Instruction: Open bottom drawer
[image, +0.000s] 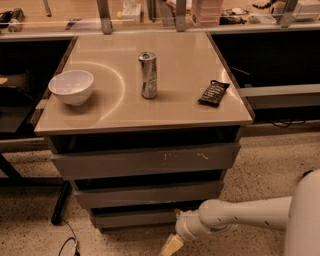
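You have no text, brand or number to read here. The can (147, 75) on the cabinet top (190, 55) carries print you cannot make out, and the dark packet (213, 93) near it shows pale markings that stay illegible too. The gripper (172, 245) sits low by the floor, just below the right end of the bottom drawer (135, 218), with no label you can read.

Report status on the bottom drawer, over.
Status: hand low near floor, just below right end of bottom drawer. Drawer looks shut. Floor cable off left, away from hand.
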